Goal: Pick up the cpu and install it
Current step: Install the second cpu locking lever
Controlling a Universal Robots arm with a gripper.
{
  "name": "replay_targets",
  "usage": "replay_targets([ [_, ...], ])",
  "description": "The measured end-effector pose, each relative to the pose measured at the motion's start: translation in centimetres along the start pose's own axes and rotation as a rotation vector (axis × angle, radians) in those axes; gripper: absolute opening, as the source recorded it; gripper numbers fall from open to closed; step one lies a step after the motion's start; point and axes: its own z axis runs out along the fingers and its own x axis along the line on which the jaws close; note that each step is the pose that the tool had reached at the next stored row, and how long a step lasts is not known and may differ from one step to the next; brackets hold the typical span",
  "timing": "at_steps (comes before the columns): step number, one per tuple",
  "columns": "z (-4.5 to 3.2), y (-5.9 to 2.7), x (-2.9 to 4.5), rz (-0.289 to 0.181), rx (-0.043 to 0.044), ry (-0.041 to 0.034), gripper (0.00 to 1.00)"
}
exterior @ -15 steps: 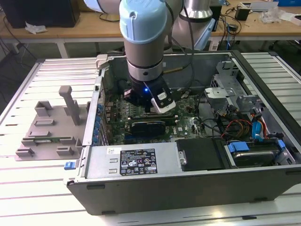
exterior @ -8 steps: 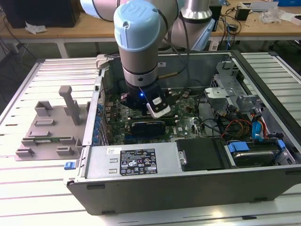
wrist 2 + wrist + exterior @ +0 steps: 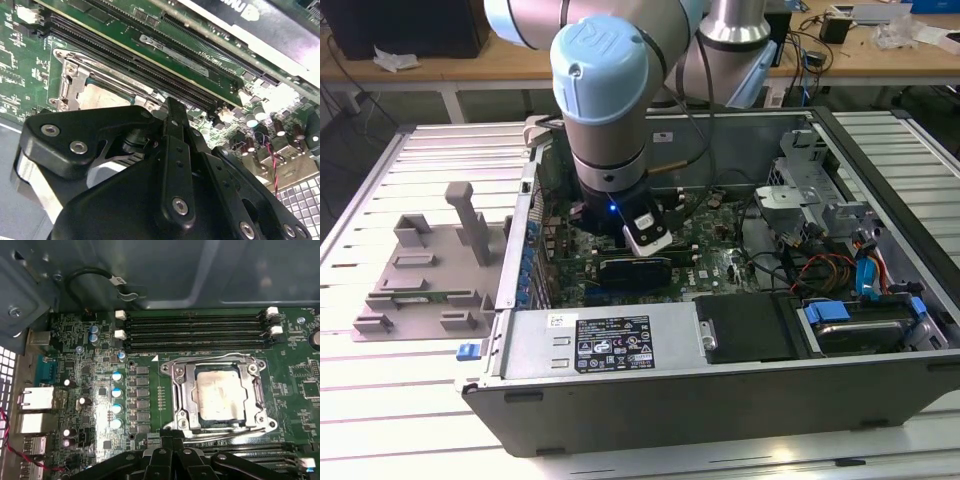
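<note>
The cpu (image 3: 220,392), a small silvery square chip, lies flat inside the metal socket frame (image 3: 180,390) on the green motherboard. Its pale top also shows in the second wrist view, cpu (image 3: 100,97), just beyond the black gripper body. My gripper (image 3: 172,441) hangs low over the board inside the open computer case (image 3: 880,170), close beside the socket. Its fingers (image 3: 161,447) stand together with nothing between them. In the exterior view the arm's wrist (image 3: 610,190) covers the socket area.
Long black memory slots (image 3: 195,330) run beside the socket. A black card (image 3: 635,268) lies across the board near the wrist. A power supply (image 3: 610,345), a drive cage (image 3: 810,190) and coloured cables (image 3: 825,268) crowd the case. A grey fixture plate (image 3: 430,270) lies at the exterior view's left.
</note>
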Motion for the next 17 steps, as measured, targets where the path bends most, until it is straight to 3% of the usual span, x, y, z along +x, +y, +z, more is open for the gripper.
replay_targets([
  [4, 0.41, -0.13, 0.01, 0.0, -0.0119, 0.0005, 0.11],
  [8, 0.72, -0.21, 0.02, 0.002, -0.0404, 0.0013, 0.11],
  [10, 0.9, -0.26, 0.02, 0.002, -0.0478, 0.0014, 0.11],
  [13, 1.03, -0.3, 0.02, 0.002, -0.0505, 0.0014, 0.11],
  [17, -0.6, 0.2, -0.04, 0.002, -0.0452, 0.0015, 0.11],
])
